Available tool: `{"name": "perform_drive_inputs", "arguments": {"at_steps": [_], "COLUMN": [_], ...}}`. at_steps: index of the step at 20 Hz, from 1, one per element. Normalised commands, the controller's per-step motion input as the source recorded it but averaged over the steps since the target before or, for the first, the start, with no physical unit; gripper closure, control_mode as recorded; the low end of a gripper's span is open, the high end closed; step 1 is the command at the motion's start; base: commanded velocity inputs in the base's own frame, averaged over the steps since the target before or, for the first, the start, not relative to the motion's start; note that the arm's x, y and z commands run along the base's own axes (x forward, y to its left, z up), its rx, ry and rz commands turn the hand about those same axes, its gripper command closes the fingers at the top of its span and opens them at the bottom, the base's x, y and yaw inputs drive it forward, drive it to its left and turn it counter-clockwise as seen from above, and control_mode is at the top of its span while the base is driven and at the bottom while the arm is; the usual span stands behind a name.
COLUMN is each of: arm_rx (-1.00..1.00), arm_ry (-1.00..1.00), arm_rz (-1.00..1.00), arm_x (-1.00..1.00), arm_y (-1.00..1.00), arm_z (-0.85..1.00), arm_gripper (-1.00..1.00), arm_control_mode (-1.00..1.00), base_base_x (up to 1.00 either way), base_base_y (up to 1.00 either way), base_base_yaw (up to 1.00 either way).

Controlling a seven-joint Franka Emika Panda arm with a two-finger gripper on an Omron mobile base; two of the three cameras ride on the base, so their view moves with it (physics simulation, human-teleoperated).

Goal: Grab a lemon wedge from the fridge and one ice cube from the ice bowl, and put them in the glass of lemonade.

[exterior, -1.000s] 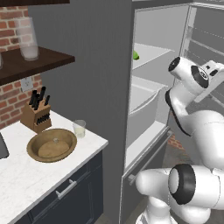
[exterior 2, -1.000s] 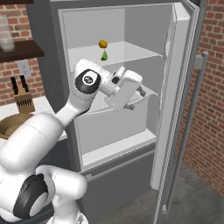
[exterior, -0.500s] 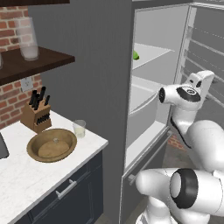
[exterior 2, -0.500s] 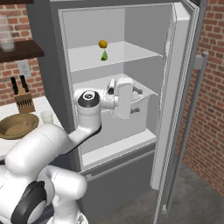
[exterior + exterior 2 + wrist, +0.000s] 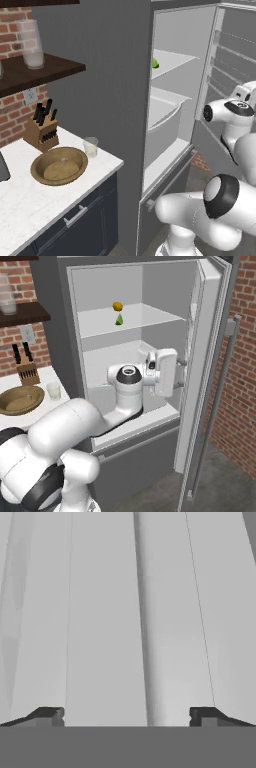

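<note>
Yellow-green, the lemon wedge sits on the upper shelf of the open fridge, in the upper middle of the right base view, just below a small orange fruit. My hand is spread wide and holds nothing, facing pale fridge panels. At left, on the table, the glass of lemonade stands just beside the ice bowl.
</note>
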Motion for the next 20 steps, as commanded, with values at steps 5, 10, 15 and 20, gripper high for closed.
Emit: {"name": "perform_drive_inputs", "arguments": {"at_steps": [5,10,15,20], "arm_rx": [0.00,0.00,0.00,0.00], "arm_ry": [0.08,0.14,0.17,0.21], "arm_rz": [0.00,0.00,0.00,0.00], "arm_x": [0.33,0.57,0.50,0.46], "arm_y": [-0.61,-0.81,-0.82,-0.81], "arm_z": [0.43,0.17,-0.02,-0.28], "arm_gripper": [-1.00,-1.00,-1.00,-1.00], "arm_control_mode": [-1.00,-1.00,-1.00,-1.00], "base_base_x": [0.00,0.00,0.00,0.00], "base_base_y": [0.00,0.00,0.00,0.00], "base_base_yaw": [0.00,0.00,0.00,0.00]}}
